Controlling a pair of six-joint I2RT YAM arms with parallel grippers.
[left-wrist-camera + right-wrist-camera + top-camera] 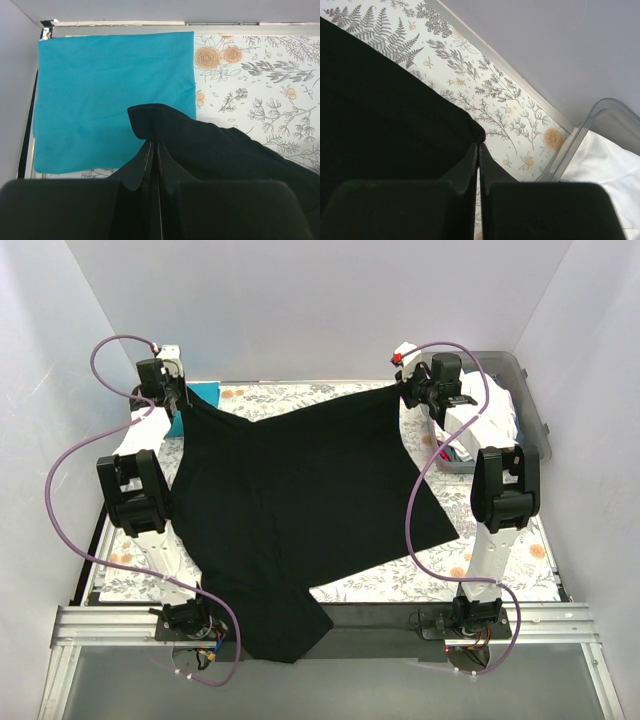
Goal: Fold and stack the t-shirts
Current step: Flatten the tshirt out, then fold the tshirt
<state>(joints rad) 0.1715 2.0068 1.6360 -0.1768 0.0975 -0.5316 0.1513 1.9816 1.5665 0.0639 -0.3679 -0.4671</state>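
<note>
At the far left corner of the counter (548,585), a folded teal-blue t-shirt (110,95) lies flat as a neat rectangle on the floral table cloth (260,85), its left edge near the counter's side. The left end effector (154,145) sits just over the near right part of that teal shirt, clenched on a corner of the black t-shirt (300,490). In the left wrist view the black cloth bunches into a small rounded fold right at the fingertips and overlaps the teal shirt's lower right corner.

From that pinched corner the black shirt runs rightward across the middle of the counter. Its far edge stretches between the two end effectors and dips a little midway. The rest of it spreads toward the near side, covers most of the floral cloth, and one part hangs over the near edge between the two arm bases.

The right end effector (412,390) is at the far right, also clamped tight on a corner of the black shirt, which lies to its left and beneath it in the right wrist view. Just to the right of it stands the clear grey plastic tub (600,112), holding a crumpled white t-shirt (605,160), apart from the black shirt.
</note>
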